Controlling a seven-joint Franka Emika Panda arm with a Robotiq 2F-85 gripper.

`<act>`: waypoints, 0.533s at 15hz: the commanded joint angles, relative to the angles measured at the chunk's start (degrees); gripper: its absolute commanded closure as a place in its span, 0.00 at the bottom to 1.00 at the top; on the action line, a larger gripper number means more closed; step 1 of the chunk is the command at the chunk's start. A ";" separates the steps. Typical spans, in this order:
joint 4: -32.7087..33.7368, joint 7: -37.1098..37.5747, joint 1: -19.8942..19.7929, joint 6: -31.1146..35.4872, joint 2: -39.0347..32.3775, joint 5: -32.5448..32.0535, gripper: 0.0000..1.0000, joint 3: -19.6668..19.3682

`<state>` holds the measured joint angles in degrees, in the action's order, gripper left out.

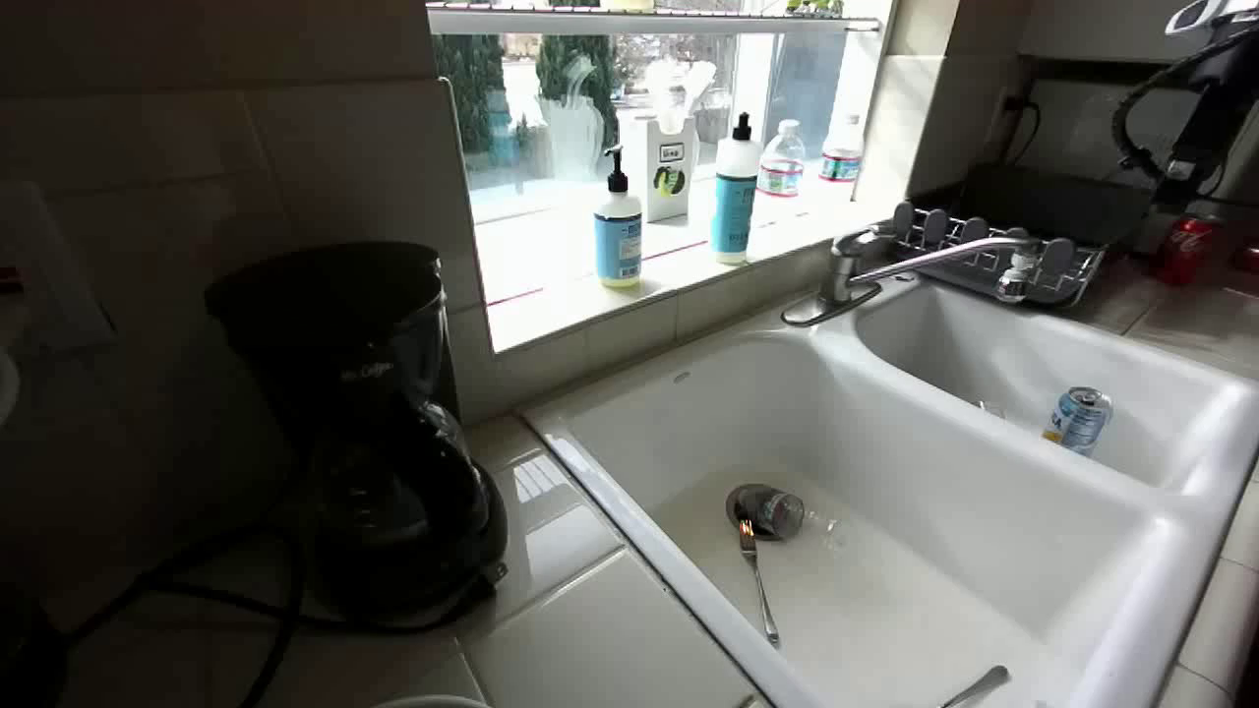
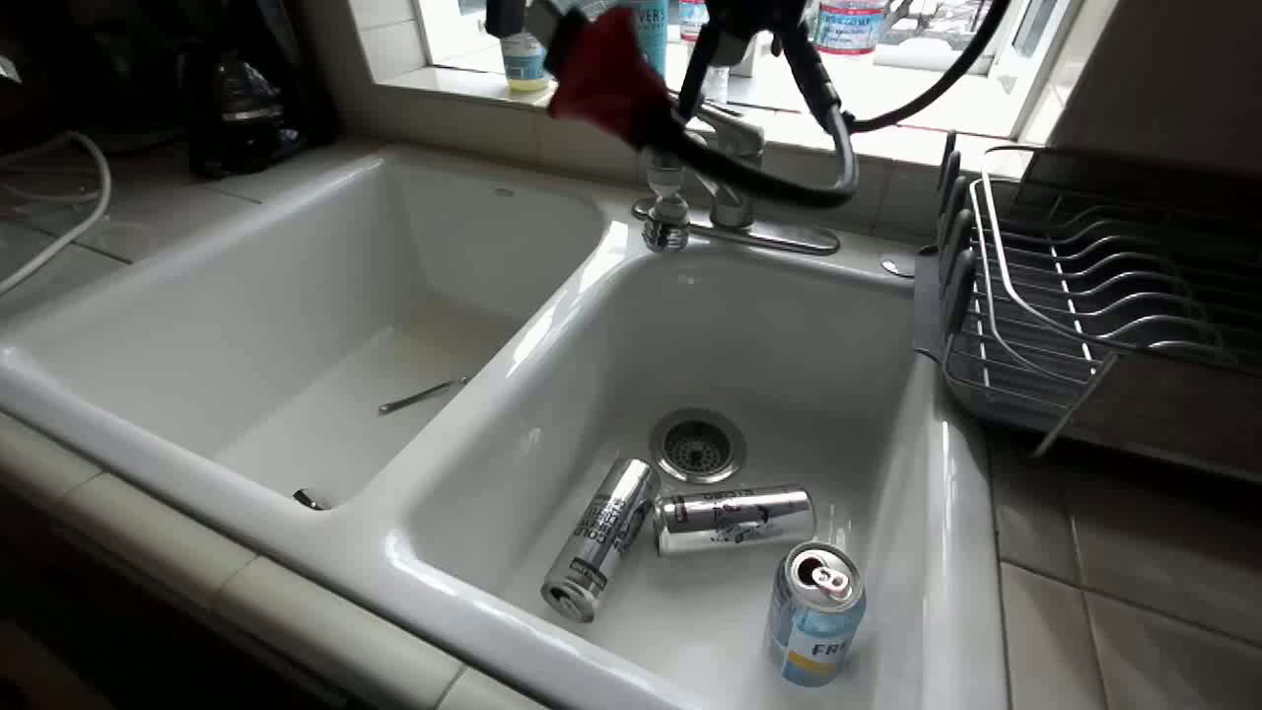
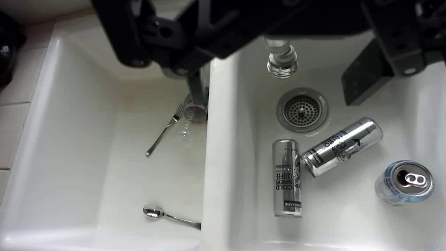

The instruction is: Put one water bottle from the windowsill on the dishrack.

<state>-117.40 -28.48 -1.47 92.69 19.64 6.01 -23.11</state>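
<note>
Two clear water bottles (image 1: 782, 162) (image 1: 841, 149) with pale caps stand on the white windowsill (image 1: 551, 320) by the window's far corner. In an exterior view one bottle's label (image 2: 850, 25) shows at the top edge; that bottle's upper part is cut off. The dark dishrack (image 2: 1094, 286) with wire tines stands beside the sink; it also shows in an exterior view (image 1: 1057, 285). My gripper (image 3: 275, 90) is open and empty, high over the double sink, its fingers wide apart. In an exterior view it hangs in front of the window (image 2: 759, 89), above the faucet, apart from the bottles.
The faucet (image 1: 944, 261) reaches over the white double sink (image 2: 385, 532). Silver cans (image 2: 601, 537) and a blue can (image 2: 816, 616) are in one basin. The other holds a fork (image 3: 165, 129), spoon (image 3: 153, 211) and clear plastic container (image 3: 195, 113). Soap bottles (image 1: 618, 236) stand on the sill.
</note>
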 commanded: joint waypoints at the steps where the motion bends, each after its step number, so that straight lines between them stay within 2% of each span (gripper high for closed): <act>1: 0.16 -0.69 -2.48 -0.21 -0.43 0.72 0.00 2.03; 5: 1.53 -0.32 -3.41 5.59 -0.34 3.47 0.00 2.48; 8: 5.22 0.06 -3.82 11.05 -1.79 3.61 0.00 2.98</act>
<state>-115.78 -28.46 -3.95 100.23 19.59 8.01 -21.19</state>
